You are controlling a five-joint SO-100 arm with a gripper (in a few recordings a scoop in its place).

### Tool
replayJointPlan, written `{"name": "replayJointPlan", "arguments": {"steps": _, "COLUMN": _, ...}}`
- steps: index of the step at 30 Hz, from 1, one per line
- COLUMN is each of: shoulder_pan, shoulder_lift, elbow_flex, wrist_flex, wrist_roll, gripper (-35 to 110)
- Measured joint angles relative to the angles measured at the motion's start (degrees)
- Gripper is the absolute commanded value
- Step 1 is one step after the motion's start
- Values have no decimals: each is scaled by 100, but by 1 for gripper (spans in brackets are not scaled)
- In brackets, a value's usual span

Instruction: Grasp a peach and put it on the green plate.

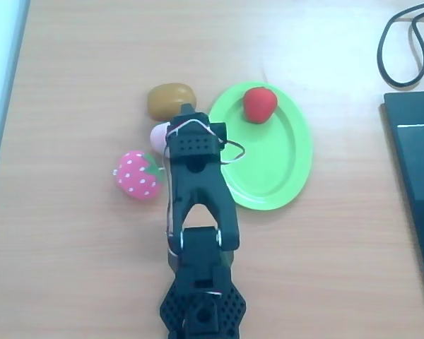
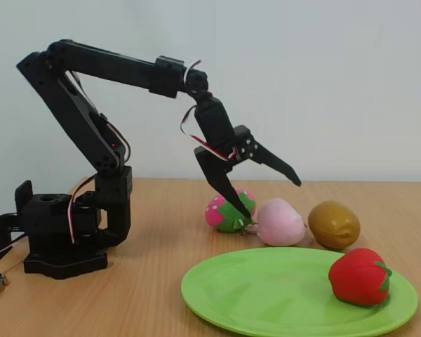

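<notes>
The black robot arm reaches out over the light wooden table (image 2: 161, 281). In the fixed view its black pincer (image 2: 270, 193) hangs in the air with its two fingers spread wide apart. It holds nothing. One finger (image 2: 228, 189) points down toward the toys and its tip is close to the small pale pink soft toy peach (image 2: 281, 222). The other finger (image 2: 277, 165) sticks out above the peach.

The peach sits on the table, not on the plate. In the overhead view the arm covers most of the peach (image 1: 157, 135). It sits between a hot-pink toy strawberry with white dots (image 1: 136, 175) and a round brown toy fruit (image 1: 169, 100).

The bright green oval plastic plate (image 1: 283, 176) lies on the table just beside the peach. A shiny red toy fruit (image 1: 258, 104) rests on the plate near its rim.

A black cable (image 1: 399, 42) and a dark flat thing (image 1: 417, 183) lie at the edge of the table in the overhead view.
</notes>
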Motion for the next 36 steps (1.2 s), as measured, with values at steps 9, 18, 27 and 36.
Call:
{"name": "replayJointPlan", "arguments": {"steps": 9, "shoulder_pan": -167, "shoulder_lift": -738, "elbow_flex": -132, "wrist_flex": -316, "wrist_roll": -193, "gripper": 46}}
{"name": "replayJointPlan", "arguments": {"steps": 18, "shoulder_pan": -281, "shoulder_lift": -1433, "elbow_flex": -615, "wrist_flex": -316, "wrist_roll": -246, "gripper": 45}}
{"name": "replayJointPlan", "arguments": {"steps": 27, "shoulder_pan": -413, "shoulder_lift": -1881, "elbow_flex": -949, "wrist_flex": -325, "wrist_roll": -246, "gripper": 45}}
{"name": "replayJointPlan", "arguments": {"steps": 36, "shoulder_pan": -448, "shoulder_lift": -2153, "elbow_flex": -967, "wrist_flex": -325, "wrist_roll": -308, "gripper": 43}}
